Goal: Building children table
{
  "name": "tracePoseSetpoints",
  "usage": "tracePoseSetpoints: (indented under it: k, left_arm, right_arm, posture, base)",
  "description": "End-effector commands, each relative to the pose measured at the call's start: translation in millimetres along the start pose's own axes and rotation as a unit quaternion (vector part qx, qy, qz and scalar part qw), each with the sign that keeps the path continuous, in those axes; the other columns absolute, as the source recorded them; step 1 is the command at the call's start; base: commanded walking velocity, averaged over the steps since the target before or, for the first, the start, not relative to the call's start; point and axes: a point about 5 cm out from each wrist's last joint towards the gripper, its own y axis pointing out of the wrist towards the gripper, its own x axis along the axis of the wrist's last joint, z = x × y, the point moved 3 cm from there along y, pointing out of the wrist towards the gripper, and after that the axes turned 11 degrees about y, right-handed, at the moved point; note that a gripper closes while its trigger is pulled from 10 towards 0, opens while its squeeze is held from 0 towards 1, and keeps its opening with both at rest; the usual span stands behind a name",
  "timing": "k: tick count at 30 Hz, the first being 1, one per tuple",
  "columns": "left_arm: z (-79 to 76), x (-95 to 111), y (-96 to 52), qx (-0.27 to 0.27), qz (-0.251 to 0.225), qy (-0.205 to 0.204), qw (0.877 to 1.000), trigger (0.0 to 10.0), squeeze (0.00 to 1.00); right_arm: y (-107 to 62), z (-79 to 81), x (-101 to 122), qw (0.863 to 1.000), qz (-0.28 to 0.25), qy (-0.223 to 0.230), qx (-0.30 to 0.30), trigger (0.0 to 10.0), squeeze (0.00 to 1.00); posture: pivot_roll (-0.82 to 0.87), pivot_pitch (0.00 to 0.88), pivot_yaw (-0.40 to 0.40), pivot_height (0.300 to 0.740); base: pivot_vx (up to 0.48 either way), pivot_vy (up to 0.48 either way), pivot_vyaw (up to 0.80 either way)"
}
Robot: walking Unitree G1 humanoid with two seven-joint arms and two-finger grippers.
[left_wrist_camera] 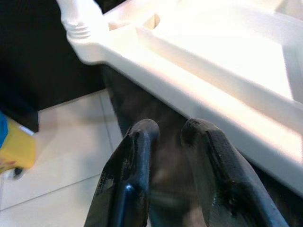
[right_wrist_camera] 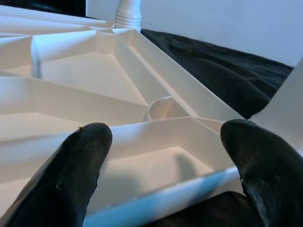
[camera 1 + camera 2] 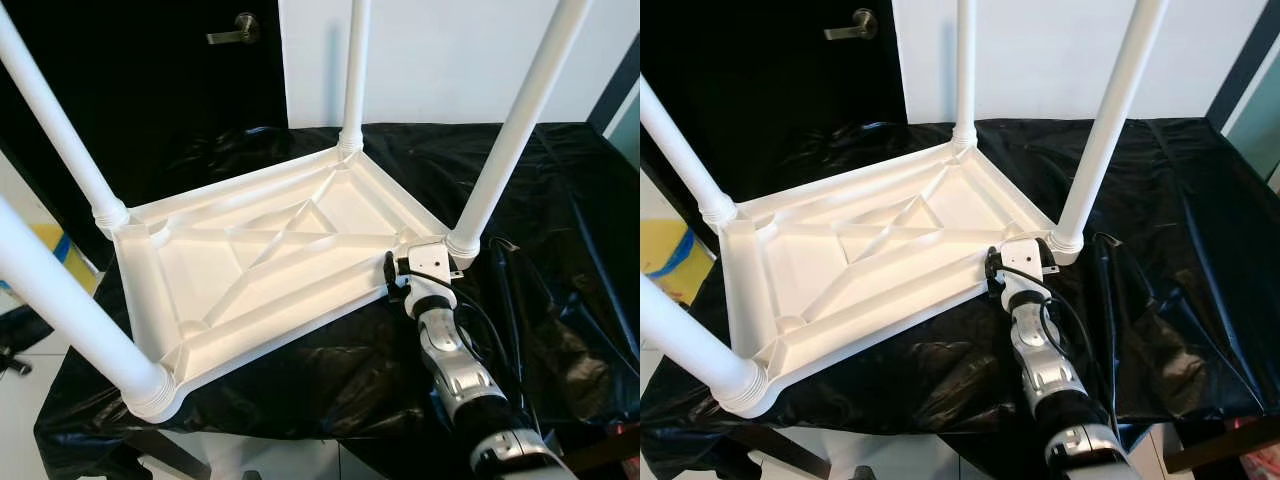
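Right wrist view looks along two black fingers (image 2: 71,175) spread wide apart, the white rim of the upturned table top (image 2: 156,201) lying between them without either pad clearly touching it. From the head camera, the right arm (image 3: 455,365) reaches up from about 5 o'clock, and the right gripper (image 3: 392,278) sits at the near right edge of the table top (image 3: 260,250), just beside the corner where a leg is seated.

Left wrist view shows the left gripper (image 1: 165,132) below the table's near left edge, its two fingers (image 1: 130,170) close together with a narrow gap and nothing between them, over pale floor tiles (image 1: 71,142).

The table lies upside down on a black sheet (image 3: 560,220), ribbed underside facing up, in the middle of the scene. Four white legs stand in its corners: the nearest leg (image 3: 70,310) at 8 o'clock, the right leg (image 3: 510,130) at 2 o'clock, another leg (image 3: 50,120) at 10 o'clock, and the far leg (image 3: 355,70) at 12 o'clock. Behind it at 11 o'clock is a dark door (image 3: 150,70) with a metal handle (image 3: 235,28), and a white wall (image 3: 450,50) at 1 o'clock.
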Motion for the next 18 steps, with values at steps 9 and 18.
tracePoseSetpoints:
  k: [9,18]
  left_arm:
    - [23.8,50.6,67.0,0.075,-0.075,0.038,0.994,10.0,0.00]
    - [8.2,112.1,114.0,0.069,-0.197,-0.002,0.978,10.0,0.00]
  right_arm:
    - [-32.5,-22.2,-15.9,0.999,0.029,-0.024,-0.007,10.0,0.00]
    - [-54.5,-43.8,-16.8,0.998,0.041,-0.035,-0.025,10.0,0.00]
  posture:
    - [-0.03,0.034,0.028,0.740]
    - [-0.09,0.033,0.044,0.740]
  base:
    - [0.000,0.000,0.00]
    - [0.000,0.000,0.00]
